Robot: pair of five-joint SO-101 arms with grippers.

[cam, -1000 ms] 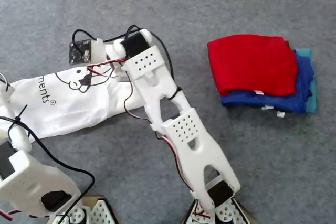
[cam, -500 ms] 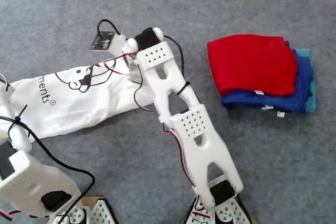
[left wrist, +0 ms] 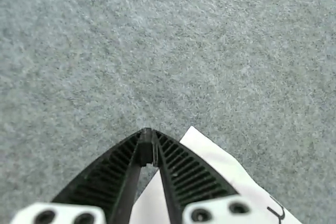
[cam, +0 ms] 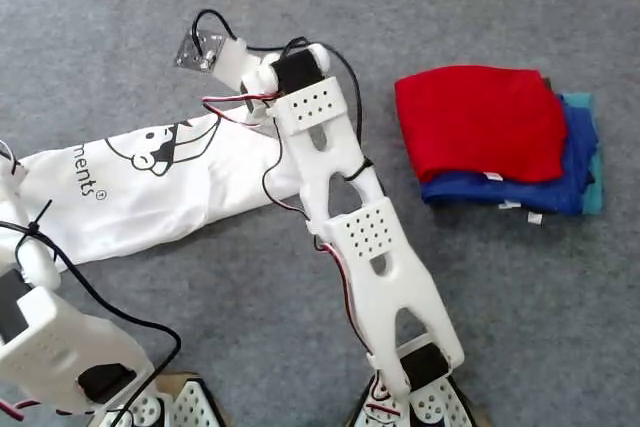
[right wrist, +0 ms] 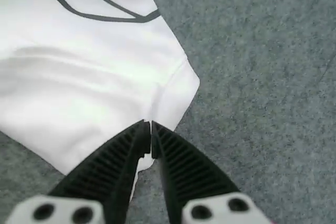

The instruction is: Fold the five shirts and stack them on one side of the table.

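White shirt (cam: 150, 197) long axis left-right, slightly slanted

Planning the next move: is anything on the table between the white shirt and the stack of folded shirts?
Nothing lies on the table between the white shirt and the stack. Only the right arm itself stretches across there, over the shirt's end.

bright, even light, soft shadows

We see the white shirt (cam: 130, 197) only partly; the right arm (cam: 335, 172) covers its right end; the left arm covers its left. The blue shirt (cam: 580, 147) and teal shirt (cam: 597, 187) show only edges beneath the red shirt (cam: 475, 117).
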